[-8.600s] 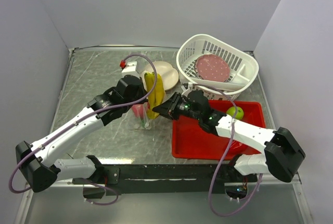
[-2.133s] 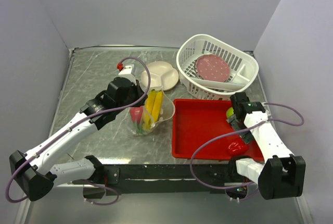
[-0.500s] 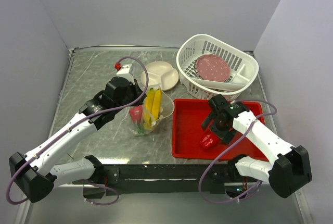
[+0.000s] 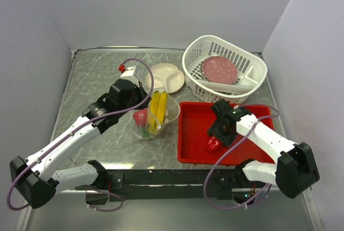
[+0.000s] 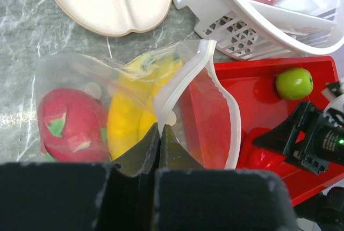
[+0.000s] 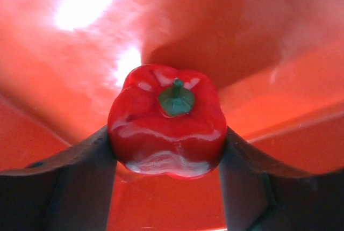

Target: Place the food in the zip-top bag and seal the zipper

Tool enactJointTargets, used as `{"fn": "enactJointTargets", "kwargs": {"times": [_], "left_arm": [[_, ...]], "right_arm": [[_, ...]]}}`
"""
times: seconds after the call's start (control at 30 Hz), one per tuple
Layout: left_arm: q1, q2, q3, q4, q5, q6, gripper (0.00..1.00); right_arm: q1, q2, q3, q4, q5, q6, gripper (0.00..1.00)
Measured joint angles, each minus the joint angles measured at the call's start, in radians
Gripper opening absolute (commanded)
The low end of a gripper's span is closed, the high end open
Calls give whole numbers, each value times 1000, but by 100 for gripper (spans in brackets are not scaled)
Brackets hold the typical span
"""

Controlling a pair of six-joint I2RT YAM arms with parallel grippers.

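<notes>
Nearest to the arm bases, the right gripper pointed down into the red tray, at about 4 o'clock on the table. Its two fingers pressed against both sides of a red toy bell pepper, so the pincer was gripping this pepper. The pepper sat low over the tray floor with its green stem facing the wrist camera.

Just beside the tray, at its 9 o'clock side, lay the zip-top bag, near the middle of the table. Inside it were the pink-red dragon fruit and, touching it, the yellow banana. The mouth of the bag stood open toward the tray at 3 o'clock. The zipper ran along this mouth as a pale curved strip, and its two sides were apart, so it was not sealed.

The left gripper was closed, and its fingertips pinched the edge of the bag at the mouth. Its arm reached in from 8 o'clock.

The small green apple lay in the tray, outside the bag, toward the tray's far side. In the top view I could not see it behind the right arm.

Farther, at 12 o'clock from the bag, was a cream divided plate. At 1 o'clock stood the white slotted basket, and a round reddish speckled disc lay in it.
</notes>
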Motion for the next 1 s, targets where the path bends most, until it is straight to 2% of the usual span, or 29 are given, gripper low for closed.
{"fn": "enactJointTargets", "kwargs": {"times": [0.1,0.2,0.37,0.57,0.63,0.87,0.93,0.97,1.0], "left_arm": [[1,0,0,0,-3,0,3],[2,1,0,-1,-19,0,2],[6,3,0,-1,-30,-6,2],[8,3,0,-1,-45,-16,2],[8,3,-2,-1,-48,-24,2],[8,3,-3,-2,-50,-42,2],[9,3,-3,-4,-50,-50,2],[9,3,-3,-5,-50,-53,2],[9,3,-3,-8,-50,-56,2]], "right_arm": [[6,-21,31,27,31,-26,11],[16,-82,43,65,47,-64,4],[34,-179,103,96,50,-150,2],[130,-163,301,204,59,-240,2],[193,-126,373,253,72,-259,7],[402,105,601,396,135,-338,10],[431,163,630,430,143,-352,22],[442,187,632,441,146,-357,37],[449,206,632,444,150,-360,43]]}}
